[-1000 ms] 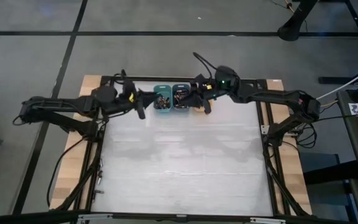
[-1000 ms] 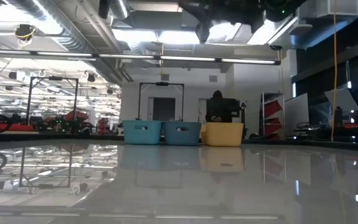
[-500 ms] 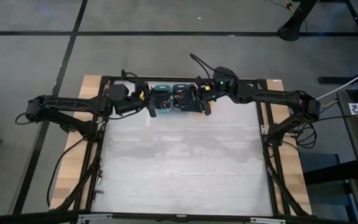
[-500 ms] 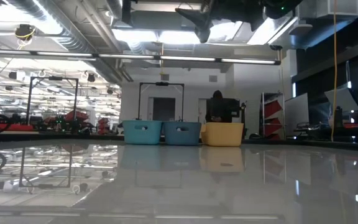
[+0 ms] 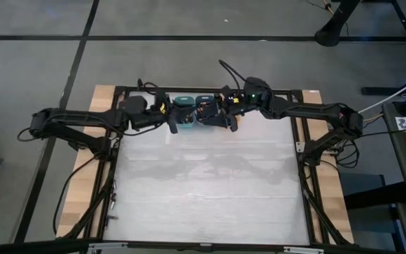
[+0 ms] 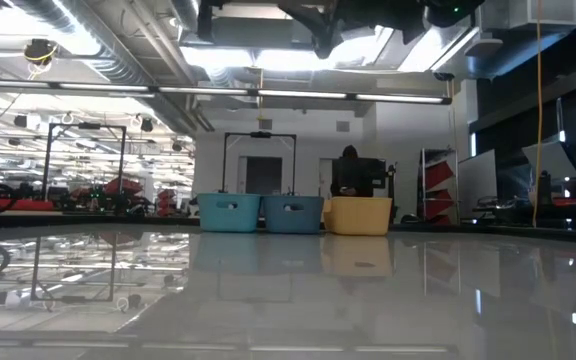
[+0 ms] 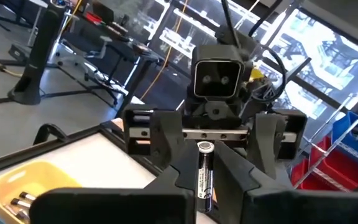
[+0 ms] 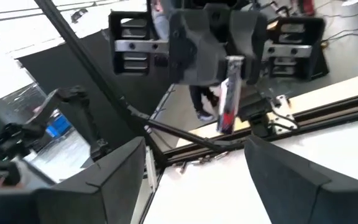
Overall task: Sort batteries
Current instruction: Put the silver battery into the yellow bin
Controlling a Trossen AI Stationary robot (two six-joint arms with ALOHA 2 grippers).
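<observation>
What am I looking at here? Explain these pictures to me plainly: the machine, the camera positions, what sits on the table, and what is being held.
Two dark robot arms work over a table. One picture looks straight down on it, one looks level across the tabletop, and the other two come from a camera on each arm's wrist. At the far edge of the table stand a teal bin, a blue bin and a yellow bin. The arms meet above them. The left tool is shut on one battery. The right tool faces it, open and empty.
</observation>
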